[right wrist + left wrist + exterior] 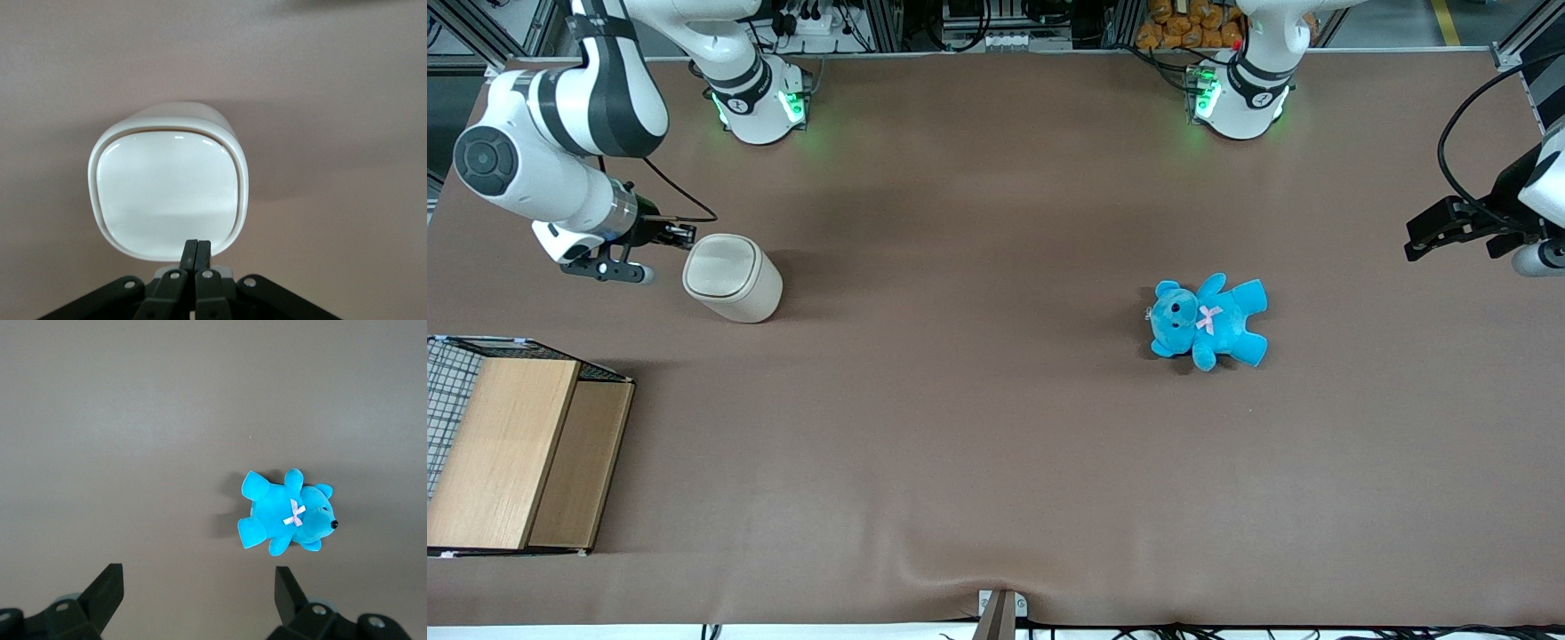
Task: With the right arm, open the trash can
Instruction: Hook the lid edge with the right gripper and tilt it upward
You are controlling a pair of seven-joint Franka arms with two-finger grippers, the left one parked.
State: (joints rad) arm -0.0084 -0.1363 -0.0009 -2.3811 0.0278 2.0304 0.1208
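The cream-white trash can [734, 277] stands upright on the brown table toward the working arm's end, its rounded-square flip lid [167, 200] closed. My right arm [560, 116] reaches down beside it. The gripper [682, 235] is shut, its two black fingers pressed together with nothing between them. In the right wrist view the gripper [197, 248] has its fingertips over the lid's edge; whether they touch the lid I cannot tell.
A blue teddy [1208, 320] lies on the table toward the parked arm's end, also in the left wrist view [287, 517]. A wooden box [516, 462] with a wire mesh side sits nearer the front camera than the trash can.
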